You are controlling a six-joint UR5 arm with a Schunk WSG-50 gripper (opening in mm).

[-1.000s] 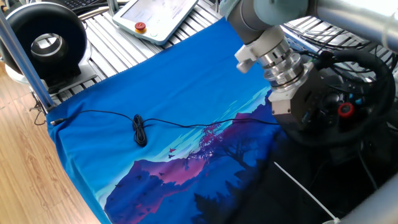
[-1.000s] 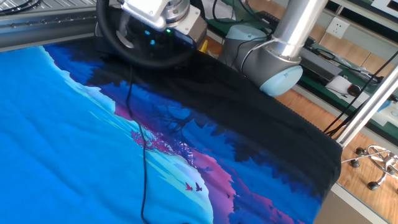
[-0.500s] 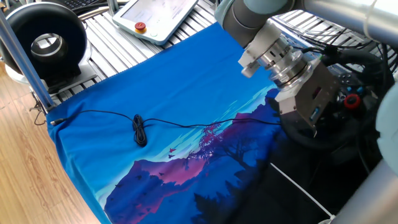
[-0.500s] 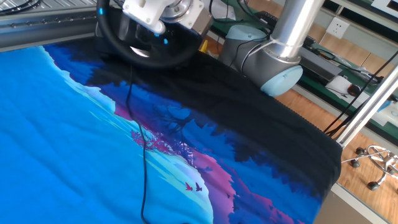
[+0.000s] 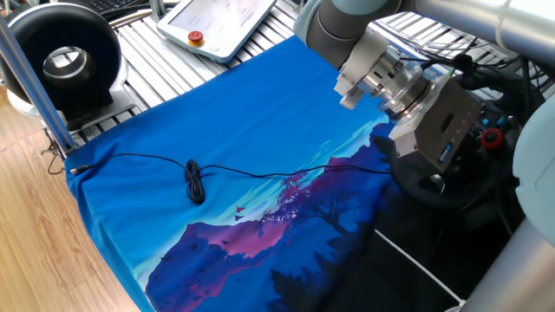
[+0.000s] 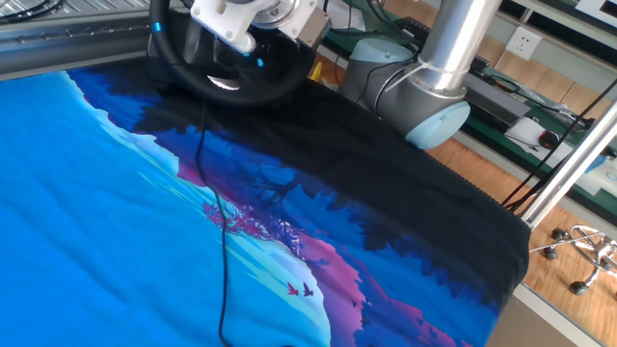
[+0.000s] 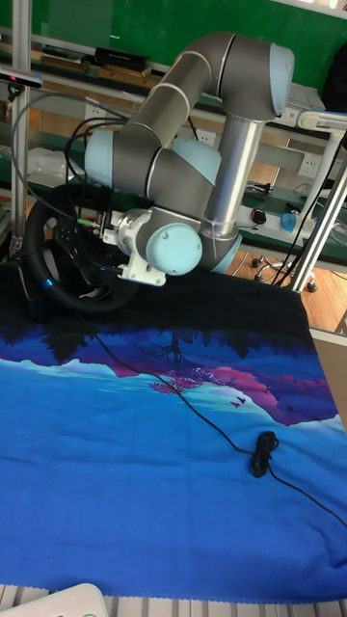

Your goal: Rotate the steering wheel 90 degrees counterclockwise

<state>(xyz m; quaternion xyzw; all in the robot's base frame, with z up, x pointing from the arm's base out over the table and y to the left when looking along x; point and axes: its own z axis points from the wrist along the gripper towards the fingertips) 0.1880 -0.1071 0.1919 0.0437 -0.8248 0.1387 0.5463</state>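
The steering wheel (image 5: 440, 192) stands at the far right edge of the cloth, with a black padded rim and a red knob (image 5: 492, 137) on its hub. My gripper (image 5: 460, 146) is pressed against the wheel's near side. Its grey body covers the fingers, and the wheel turns with it. In the other fixed view the gripper (image 6: 253, 50) sits inside the black rim (image 6: 228, 93) at the top left. The tall fixed view shows the wheel (image 7: 60, 295) at the left, with its blue stripe (image 7: 46, 283), and the wrist covers the gripper.
A blue printed cloth (image 5: 217, 121) covers the table, with a black cable (image 5: 195, 182) coiled on it. A black ring-shaped device with a white centre (image 5: 65, 61), a teach pendant (image 5: 217, 22) and a metal post (image 5: 26, 82) stand at the far side. The arm's base (image 6: 424, 96) is beside the wheel.
My gripper has rolled about its wrist while at the wheel. The red knob has shifted up and to the right, so the wheel has turned with it.
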